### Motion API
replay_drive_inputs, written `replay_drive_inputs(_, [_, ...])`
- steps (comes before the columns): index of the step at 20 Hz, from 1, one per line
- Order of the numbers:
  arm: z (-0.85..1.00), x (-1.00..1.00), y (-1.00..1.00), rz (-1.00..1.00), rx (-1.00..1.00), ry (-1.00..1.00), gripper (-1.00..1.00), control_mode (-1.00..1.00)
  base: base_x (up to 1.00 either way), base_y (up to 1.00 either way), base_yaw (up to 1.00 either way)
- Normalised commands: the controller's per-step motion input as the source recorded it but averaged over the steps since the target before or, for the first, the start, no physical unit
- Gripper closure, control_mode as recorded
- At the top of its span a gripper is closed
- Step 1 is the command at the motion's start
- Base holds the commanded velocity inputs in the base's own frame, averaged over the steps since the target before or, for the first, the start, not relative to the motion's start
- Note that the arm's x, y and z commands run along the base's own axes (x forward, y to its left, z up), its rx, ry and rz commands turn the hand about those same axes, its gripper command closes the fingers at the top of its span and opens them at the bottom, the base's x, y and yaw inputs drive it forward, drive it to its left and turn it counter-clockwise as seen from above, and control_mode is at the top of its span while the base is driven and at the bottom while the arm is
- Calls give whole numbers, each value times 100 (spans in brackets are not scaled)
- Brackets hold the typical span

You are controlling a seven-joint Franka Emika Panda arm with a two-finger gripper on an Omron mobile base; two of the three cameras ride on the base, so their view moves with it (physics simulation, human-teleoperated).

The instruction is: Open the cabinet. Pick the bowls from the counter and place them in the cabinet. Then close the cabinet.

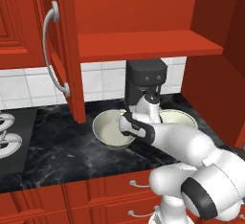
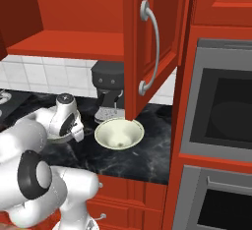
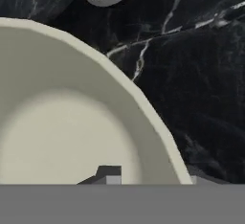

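Two cream bowls sit side by side on the black surface (image 1: 57, 146) under the open cabinet (image 1: 143, 41): a left bowl (image 1: 107, 132) and a right bowl (image 1: 184, 118). The arm bends low, its hand (image 3: 148, 180) straddling the left bowl's rim, fingers narrowed; whether it grips cannot be told.

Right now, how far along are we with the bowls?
Done: cabinet doors stand open, shelf bare. In hand: the gripper straddles the rim of one bowl on the counter; grip unconfirmed. Left: shelve it and the other bowl, then close up.

Two bowls (image 1: 113, 131) side by side on counter (image 1: 62, 141)
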Motion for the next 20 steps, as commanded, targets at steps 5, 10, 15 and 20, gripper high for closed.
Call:
replay_drive_inputs(5, [8, -100, -35, -15, 1, 0, 100, -100, 0, 0, 0])
replay_drive_inputs(10, [54, -98, -13, -21, 2, -5, 100, -100, 0, 0, 0])
replay_drive_inputs(15, [95, -74, -2, -30, 1, -18, 100, -100, 0, 0, 0])
replay_drive_inputs(20, [100, -61, -7, -36, 5, -14, 100, -100, 0, 0, 0])
